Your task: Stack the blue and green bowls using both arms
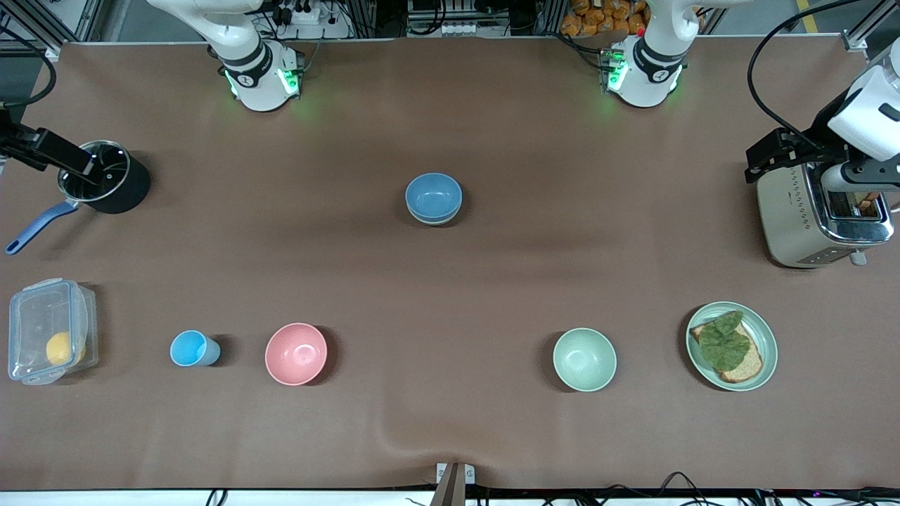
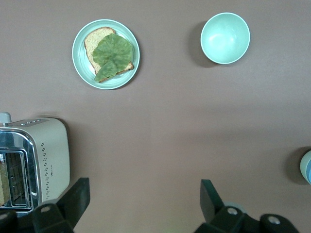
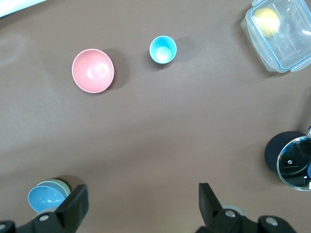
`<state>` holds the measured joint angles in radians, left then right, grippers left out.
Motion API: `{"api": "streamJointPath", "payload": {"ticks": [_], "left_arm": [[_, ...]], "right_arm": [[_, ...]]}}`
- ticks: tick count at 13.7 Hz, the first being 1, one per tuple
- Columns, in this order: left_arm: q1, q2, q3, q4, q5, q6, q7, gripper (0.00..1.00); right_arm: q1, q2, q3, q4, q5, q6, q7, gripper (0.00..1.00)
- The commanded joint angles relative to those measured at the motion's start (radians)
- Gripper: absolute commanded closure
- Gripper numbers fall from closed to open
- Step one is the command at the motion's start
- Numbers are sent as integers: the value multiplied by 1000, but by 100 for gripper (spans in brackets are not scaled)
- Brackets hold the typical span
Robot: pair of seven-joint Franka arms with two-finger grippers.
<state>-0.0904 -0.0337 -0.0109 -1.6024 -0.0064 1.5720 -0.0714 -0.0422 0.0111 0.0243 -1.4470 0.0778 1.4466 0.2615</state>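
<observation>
Blue bowl (image 1: 434,196) already nested in green bowl (image 1: 441,219), mid-desk, between the arm bases. Left tool (image 2: 144,204) over toaster (image 1: 819,214) end, right tool (image 3: 141,206) over pot (image 1: 105,176) end; both open, empty. You keep clear, don't nudge stack.

White arms, green-lit bases, black fingers (image 2: 73,201)

Four bowls (image 1: 434,197), one cup (image 1: 190,348), plate (image 1: 763,330), pot (image 1: 119,186), toaster (image 1: 787,211), and seemingly one box (image 1: 28,316).
</observation>
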Motion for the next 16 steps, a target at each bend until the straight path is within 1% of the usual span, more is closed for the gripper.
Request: {"api": "streamJointPath", "payload": {"ticks": [1, 16], "left_arm": [[-11, -2, 12, 15, -20, -20, 18, 0], [-11, 2, 11, 13, -18, -20, 19, 0]], "right_arm": [[-22, -45, 45, -47, -36, 17, -13, 0], [-30, -43, 51, -49, -53, 0, -21, 0]]}}
